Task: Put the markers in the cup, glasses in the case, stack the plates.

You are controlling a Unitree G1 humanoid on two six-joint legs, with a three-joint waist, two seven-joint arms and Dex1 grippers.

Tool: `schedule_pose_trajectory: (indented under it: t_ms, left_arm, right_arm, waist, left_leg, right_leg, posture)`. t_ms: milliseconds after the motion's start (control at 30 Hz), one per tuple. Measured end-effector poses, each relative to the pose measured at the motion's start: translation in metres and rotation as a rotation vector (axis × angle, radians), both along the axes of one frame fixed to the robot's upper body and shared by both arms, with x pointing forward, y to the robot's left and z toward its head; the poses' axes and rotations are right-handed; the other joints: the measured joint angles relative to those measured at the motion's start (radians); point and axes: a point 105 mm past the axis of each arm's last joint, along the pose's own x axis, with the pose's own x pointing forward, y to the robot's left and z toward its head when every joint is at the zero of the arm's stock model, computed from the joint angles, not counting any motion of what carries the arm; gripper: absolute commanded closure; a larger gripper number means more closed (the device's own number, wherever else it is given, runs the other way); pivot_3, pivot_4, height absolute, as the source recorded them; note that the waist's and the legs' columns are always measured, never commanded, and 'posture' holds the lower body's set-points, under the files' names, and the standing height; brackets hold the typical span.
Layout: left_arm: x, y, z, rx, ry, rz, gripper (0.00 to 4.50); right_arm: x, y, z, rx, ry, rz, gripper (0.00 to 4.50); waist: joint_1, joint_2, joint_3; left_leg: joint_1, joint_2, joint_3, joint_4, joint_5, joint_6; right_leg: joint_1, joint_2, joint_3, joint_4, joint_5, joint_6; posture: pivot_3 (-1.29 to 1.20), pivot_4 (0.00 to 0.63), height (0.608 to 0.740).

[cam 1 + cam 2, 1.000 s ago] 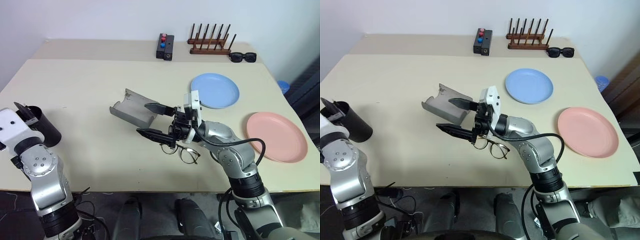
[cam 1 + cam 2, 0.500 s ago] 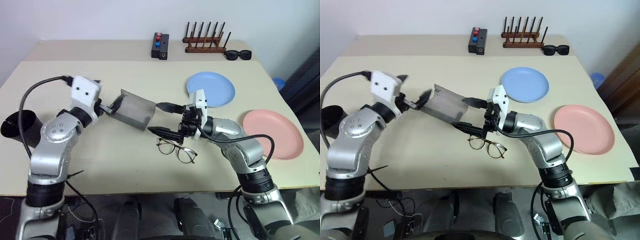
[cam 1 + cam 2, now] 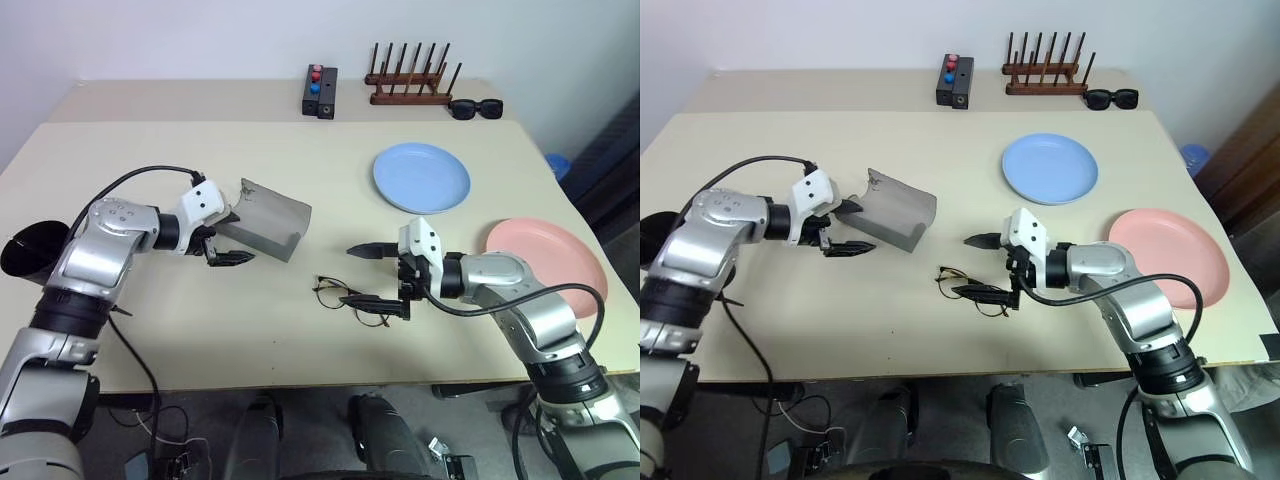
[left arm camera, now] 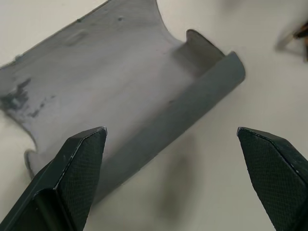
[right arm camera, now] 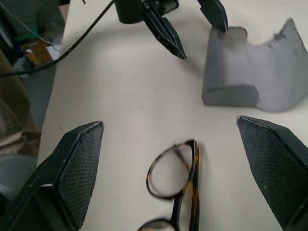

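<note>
From your head camera, the left gripper [image 3: 228, 240] is spread wide at the 9 o'clock end of the grey case [image 3: 268, 220], holding nothing. The right gripper [image 3: 372, 276] is released too, just at 3 o'clock of the glasses [image 3: 345, 299], which lie flat on the table [image 3: 300, 160]. The blue plate [image 3: 421, 178] and pink plate [image 3: 548, 269] sit apart; the cup [image 3: 30, 252] lies at far 9 o'clock.

Your left wrist view shows the case lying open beyond parted fingers [image 4: 79, 166].

Your right wrist view shows the glasses between parted fingers [image 5: 77, 163], the case beyond.
</note>
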Motion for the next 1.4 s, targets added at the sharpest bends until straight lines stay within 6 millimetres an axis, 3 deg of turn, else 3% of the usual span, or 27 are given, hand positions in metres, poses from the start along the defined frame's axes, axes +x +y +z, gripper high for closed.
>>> schedule_pose_trajectory:
  t_ms: [167, 233, 300, 500, 733, 867, 1033, 1167, 1400]
  left_arm:
    - [0.007, 0.003, -0.012, 0.062, 0.042, -0.036, 0.03]
    - [0.007, 0.004, -0.015, 0.093, 0.060, -0.059, 0.55]
    - [0.007, 0.006, -0.015, 0.111, 0.068, -0.073, 1.29]
    - [0.005, 0.005, -0.020, 0.118, 0.089, -0.104, 4.39]
    - [-0.005, 0.000, -0.021, 0.111, 0.066, -0.152, 4.46]
    - [-0.041, -0.001, -0.023, 0.117, 0.140, -0.258, 4.46]
    - [-0.068, -0.001, -0.024, 0.139, 0.190, -0.323, 4.46]
    - [-0.069, -0.006, -0.022, 0.135, 0.163, -0.318, 4.46]
    - [-0.053, -0.021, -0.020, 0.098, 0.096, -0.287, 4.46]
  right_arm:
    - [-0.004, -0.007, -0.001, -0.010, -0.010, -0.034, 0.00]
    - [-0.003, -0.009, 0.000, -0.009, -0.017, -0.048, 0.00]
    - [-0.003, -0.009, 0.002, -0.012, -0.028, -0.053, 0.00]
    - [-0.002, -0.011, 0.005, -0.010, -0.042, -0.065, 0.00]
    - [-0.002, -0.011, 0.006, -0.013, -0.043, -0.064, 0.00]
    - [-0.002, -0.010, 0.007, -0.016, -0.046, -0.051, 0.00]
    - [-0.003, -0.008, 0.005, -0.029, -0.020, -0.035, 0.00]
    - [-0.003, -0.002, -0.001, -0.062, 0.024, -0.024, 0.00]
    - [-0.003, -0.001, -0.010, -0.121, 0.034, -0.026, 0.00]
  waist:
    - [-0.001, 0.000, 0.000]
    - [-0.002, 0.000, 0.000]
    - [-0.002, 0.000, 0.000]
    - [0.000, 0.000, 0.000]
    - [-0.001, 0.000, 0.000]
    - [-0.006, 0.000, 0.000]
    - [0.004, 0.001, 0.000]
    - [0.005, 0.000, 0.000]
    - [0.005, 0.001, 0.000]
  left_leg:
    - [0.000, 0.000, 0.000, 0.000, 0.000, 0.000]
    - [0.000, 0.000, 0.000, 0.000, 0.000, 0.000]
    - [0.000, 0.000, 0.000, 0.000, 0.000, 0.000]
    - [0.000, 0.000, 0.000, 0.000, 0.000, 0.000]
    - [0.000, 0.000, 0.000, 0.001, 0.000, 0.001]
    - [0.000, 0.000, 0.000, 0.000, 0.000, 0.001]
    - [0.000, 0.000, 0.000, 0.003, 0.000, 0.001]
    - [0.000, 0.000, 0.001, 0.004, 0.000, 0.001]
    - [0.000, 0.000, 0.001, 0.004, 0.000, 0.001]
  right_leg:
    - [0.000, 0.000, 0.000, 0.000, 0.000, 0.000]
    - [0.000, 0.000, 0.000, 0.001, 0.000, 0.000]
    - [0.000, 0.000, 0.000, 0.001, 0.000, 0.000]
    - [0.000, 0.000, 0.000, 0.001, 0.000, 0.001]
    - [0.000, 0.000, 0.000, 0.001, 0.000, 0.001]
    - [0.000, 0.000, 0.001, 0.002, 0.000, 0.001]
    - [0.001, 0.000, 0.000, 0.003, -0.001, 0.000]
    - [0.001, -0.001, 0.001, 0.003, -0.001, 0.000]
    - [0.001, 0.000, 0.001, 0.003, -0.001, 0.001]
  posture:
    - [0.00, 0.150, 0.740]
    - [0.00, 0.150, 0.740]
    - [0.00, 0.150, 0.740]
    - [0.00, 0.150, 0.740]
    - [0.00, 0.150, 0.740]
    - [0.00, 0.150, 0.740]
    - [0.00, 0.150, 0.740]
    - [0.00, 0.150, 0.740]
    - [0.00, 0.150, 0.740]
